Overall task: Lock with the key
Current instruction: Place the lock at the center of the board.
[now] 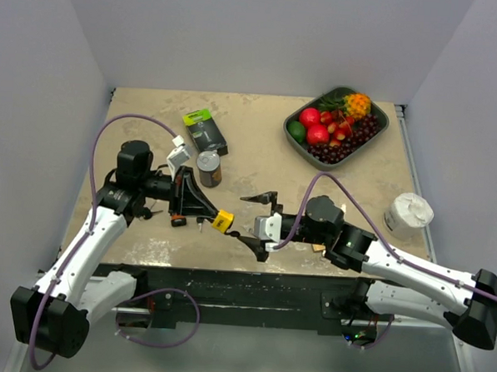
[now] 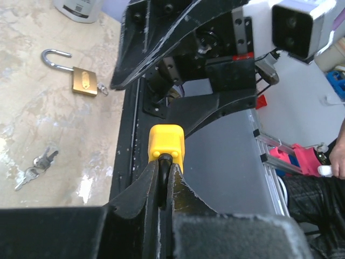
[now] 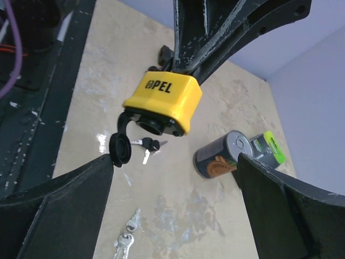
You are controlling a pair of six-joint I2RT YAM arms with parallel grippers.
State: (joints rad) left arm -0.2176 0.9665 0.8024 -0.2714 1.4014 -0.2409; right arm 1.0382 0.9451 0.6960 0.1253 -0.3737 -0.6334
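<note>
While the left end effector is clamped hard on the black shackle of the yellow plastic-cased padlock, holding it in the air over the front part of the beige marbled tabletop, we see the right end effector spread as wide as it goes, empty, and facing the lock's keyhole end. The first risk, in our judgement, is choosing the wrong key. A small black-headed key lies flat on the tabletop below the lock, and a silver key bunch lies nearer the right arm. A thin key lying flat may also skid or tip out of a pinch. Because the lock hangs by its shackle alone, we expect it to swivel if a key pushes off-centre. The round black dust cap dangles beside the keyhole and could swing across it. Reaching down from this close could also knock the lock with an open finger.
</note>
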